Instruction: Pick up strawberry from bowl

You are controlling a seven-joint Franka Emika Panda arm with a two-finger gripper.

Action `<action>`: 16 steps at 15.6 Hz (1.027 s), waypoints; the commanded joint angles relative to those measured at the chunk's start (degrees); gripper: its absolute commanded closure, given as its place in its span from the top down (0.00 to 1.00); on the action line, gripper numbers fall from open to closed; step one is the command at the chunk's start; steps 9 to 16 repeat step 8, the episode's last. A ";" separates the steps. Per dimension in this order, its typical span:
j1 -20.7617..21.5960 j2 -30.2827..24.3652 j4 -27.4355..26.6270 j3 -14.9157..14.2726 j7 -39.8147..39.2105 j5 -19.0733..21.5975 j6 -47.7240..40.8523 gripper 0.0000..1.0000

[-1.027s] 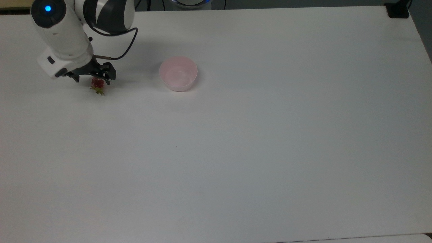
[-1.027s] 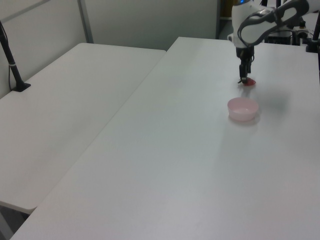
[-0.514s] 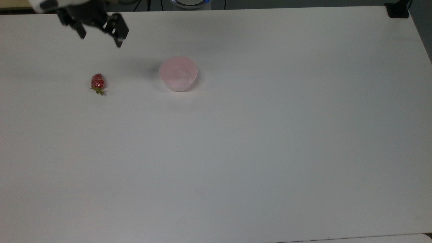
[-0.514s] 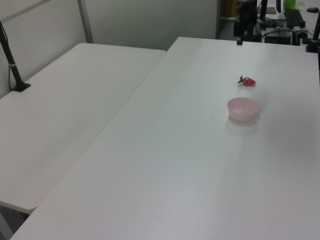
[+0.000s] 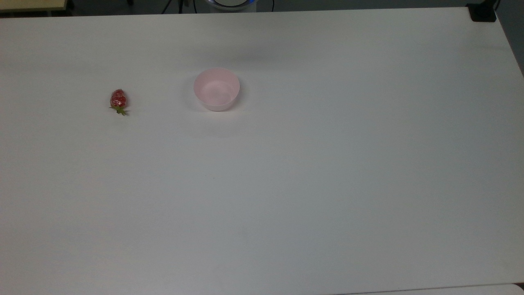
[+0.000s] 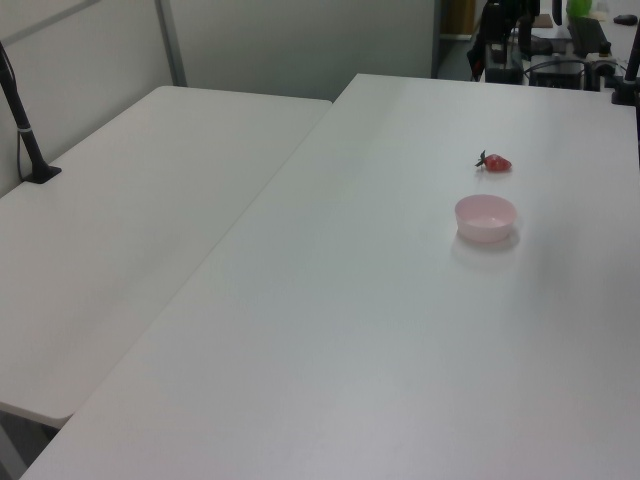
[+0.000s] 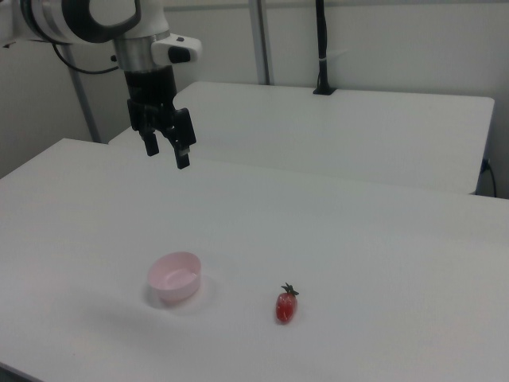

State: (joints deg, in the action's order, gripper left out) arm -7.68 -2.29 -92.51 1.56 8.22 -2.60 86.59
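Note:
The strawberry (image 5: 118, 100) is red with a green cap and lies on its side on the white table, outside the bowl (image 5: 216, 89). It rests at the top view's left of the bowl. The pale pink bowl stands upright with nothing in it. From the left view, the strawberry (image 6: 497, 163) is just beyond the bowl (image 6: 485, 217). In the right view my gripper (image 7: 167, 155) hangs high above the table, open and holding nothing. It is above and behind the bowl (image 7: 174, 278) and well clear of the strawberry (image 7: 285, 306).
A second white table (image 6: 150, 200) adjoins this one, with a black clamped pole (image 6: 25, 130) at its far side. A black mount (image 5: 483, 12) sits at the top view's upper right corner. Wide bare tabletop (image 5: 286, 196) surrounds both objects.
A second ago my gripper was down around the strawberry on the table. It has since opened, risen and moved away out of the top view, leaving the strawberry lying in place.

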 commanded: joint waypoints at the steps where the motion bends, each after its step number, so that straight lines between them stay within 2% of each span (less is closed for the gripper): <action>1: 3.90 -0.44 -1.35 -3.23 -3.10 1.02 7.50 1.00; 4: 3.90 0.53 -1.44 -3.23 -3.56 0.84 13.77 1.00; 16: 4.07 0.88 -1.97 -3.14 -5.92 1.01 13.44 1.00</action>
